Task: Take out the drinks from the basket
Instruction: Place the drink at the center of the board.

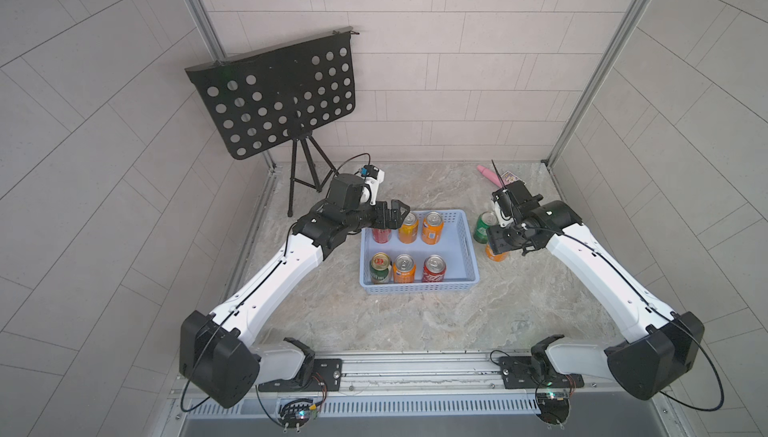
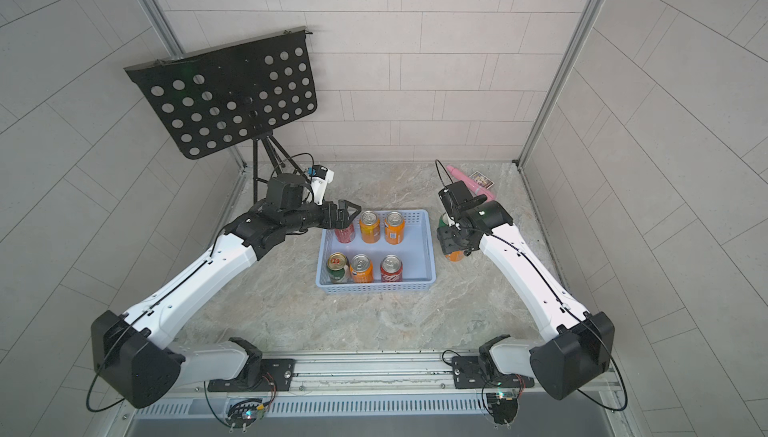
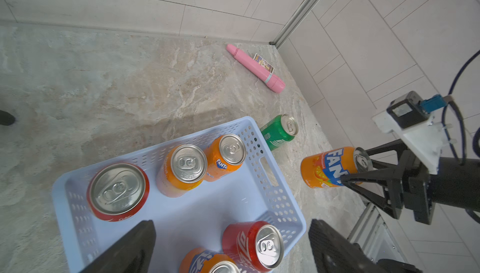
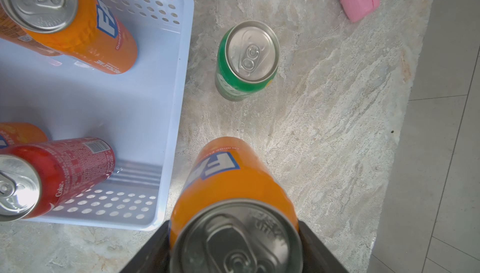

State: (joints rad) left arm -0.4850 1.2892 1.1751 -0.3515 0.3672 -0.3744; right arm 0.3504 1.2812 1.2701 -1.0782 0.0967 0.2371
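Status: six drinks stand inside the shallow light-blue perforated plastic basket (image 1: pixel 419 287); two are out.

Near row, upright: green aluminium can with red-gold label (image 1: pixel 380 268), near orange aluminium can (image 1: pixel 404 268), near red aluminium can (image 1: pixel 434 268).

Just beside the basket's right wall, the right gripper (image 3: pixel 359 166) is clamped on the held orange can (image 4: pixel 233 181), low over the marbled table top (image 1: pixel 415 331). Contact with the table cannot be confirmed.

Far row: far red can (image 2: pixel 345 233), far middle orange can (image 1: pixel 408 228), far right orange can (image 1: pixel 433 228). The left gripper (image 1: pixel 394 215), jaws spread wide and empty, hangs above the far red can.

Level with that row, outside the basket, the plain green can (image 4: pixel 246 61) stands on the table.

Outstanding, by estimate: one release, six extractions.
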